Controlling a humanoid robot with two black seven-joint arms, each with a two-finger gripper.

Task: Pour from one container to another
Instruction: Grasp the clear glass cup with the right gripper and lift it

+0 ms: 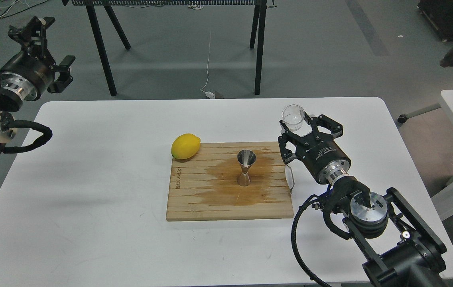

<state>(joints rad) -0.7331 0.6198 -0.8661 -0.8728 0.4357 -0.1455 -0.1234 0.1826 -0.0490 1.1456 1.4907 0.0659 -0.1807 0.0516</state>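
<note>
A small clear glass cup (293, 116) is held upright in the air by my right gripper (296, 125), which is shut on it, up and to the right of the board. The steel hourglass jigger (246, 167) stands upright in the middle of a wet brown patch on the wooden cutting board (194, 203), about a hand's width left of and below the cup. My left gripper (31, 30) is raised off the table's far left corner; its fingers are spread wide open.
A yellow lemon (186, 146) rests at the board's back left corner. A wire handle (290, 177) sticks out from the board's right side, close to my right wrist. The white table (91, 179) carries the board. A black-legged stand (107, 48) is behind the table.
</note>
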